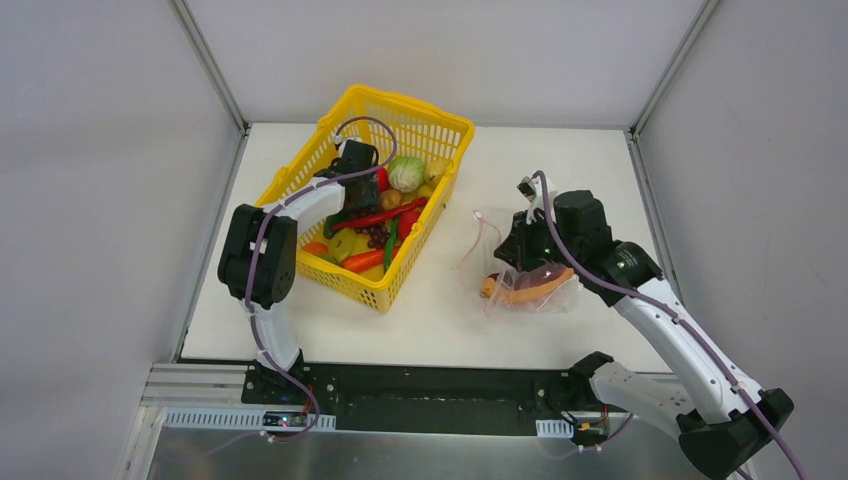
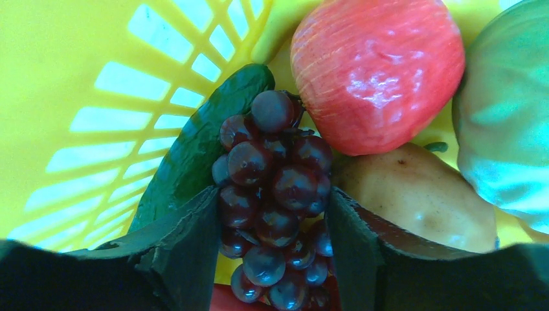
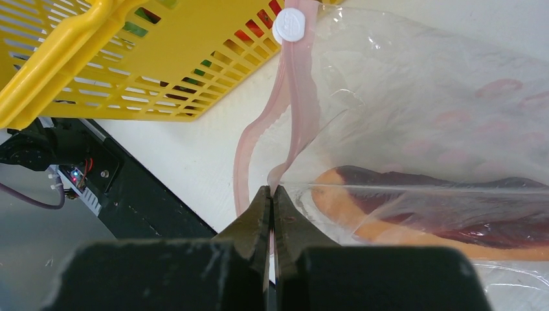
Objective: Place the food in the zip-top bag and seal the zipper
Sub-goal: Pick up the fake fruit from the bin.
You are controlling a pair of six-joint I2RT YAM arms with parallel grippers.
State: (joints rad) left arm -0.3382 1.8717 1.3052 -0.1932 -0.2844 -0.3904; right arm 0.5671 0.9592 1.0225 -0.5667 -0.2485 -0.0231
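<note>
Looking from above, where is the zip-top bag (image 1: 497,232)?

Right of centre on the table (image 1: 440,310), its mouth held up, with the melon slice (image 1: 525,290) inside it. The right gripper (image 1: 498,260) is at its left edge. The left gripper (image 1: 347,215) reaches down into the yellow basket (image 1: 400,100), upper left of centre, among the other food.

And the left wrist view?

The fingers (image 2: 188,246) flank the grapes (image 2: 275,188) at lower centre, touching the bunch on both sides. As far as I can judge from so close, they are still closing on it. A cucumber (image 2: 201,149) lies left of the bunch, a red fruit (image 2: 375,71) is at upper right, and a tan piece (image 2: 414,201) sits beneath that.

The right wrist?

Its fingertips are pressed together at lower centre, pinching the bag's mouth edge at one pink lip of the zipper (image 3: 301,97). The two lips stand apart, and the white slider (image 3: 292,24) sits at the top. The melon slice lies lower right, inside the film.
</note>
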